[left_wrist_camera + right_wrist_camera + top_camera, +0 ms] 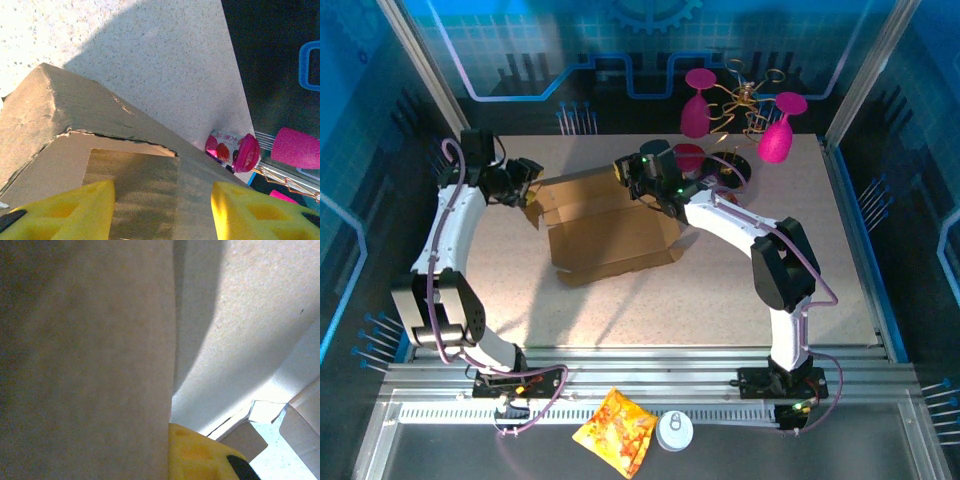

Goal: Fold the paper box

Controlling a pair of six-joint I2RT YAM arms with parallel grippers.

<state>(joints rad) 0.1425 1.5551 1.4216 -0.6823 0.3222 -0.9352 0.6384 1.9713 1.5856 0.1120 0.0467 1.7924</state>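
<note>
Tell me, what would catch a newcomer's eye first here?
The big plain brown corrugated cardboard box sits half-open in the middle of the speckled table, with the left claw at its left end and the right claw at its back flap. Behind it, at the table's far edge, bright pink goblets perch on a gold wire stand. An orange-yellow snack packet lies on the near ledge.

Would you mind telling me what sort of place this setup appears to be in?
Probably a robot test cell or demo booth: the left arm and right arm are bolted to aluminium rails at a speckled table, enclosed by metal posts and blue circuit-print panels.
</note>
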